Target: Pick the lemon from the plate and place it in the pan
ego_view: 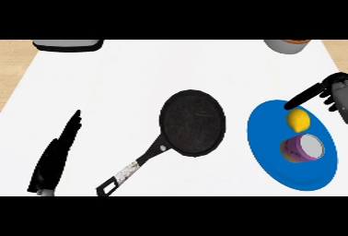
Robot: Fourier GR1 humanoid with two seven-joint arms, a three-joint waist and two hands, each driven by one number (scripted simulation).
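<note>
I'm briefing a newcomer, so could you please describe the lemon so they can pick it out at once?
Find the blue plate right of the black pan. Two things sit on it: the lemon at the far end, the purple cup nearer. The lemon is the small yellow one, under the right hand.

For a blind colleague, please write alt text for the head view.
The right hand reaches from the right edge with fingers open above a lemon on a blue plate, beside a purple cup. A black pan lies mid-counter; the left hand rests open at lower left.

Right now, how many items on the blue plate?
2. The lemon lies toward the far side of the blue plate; the purple cup stands upright just nearer. Nothing looks hidden.
</note>
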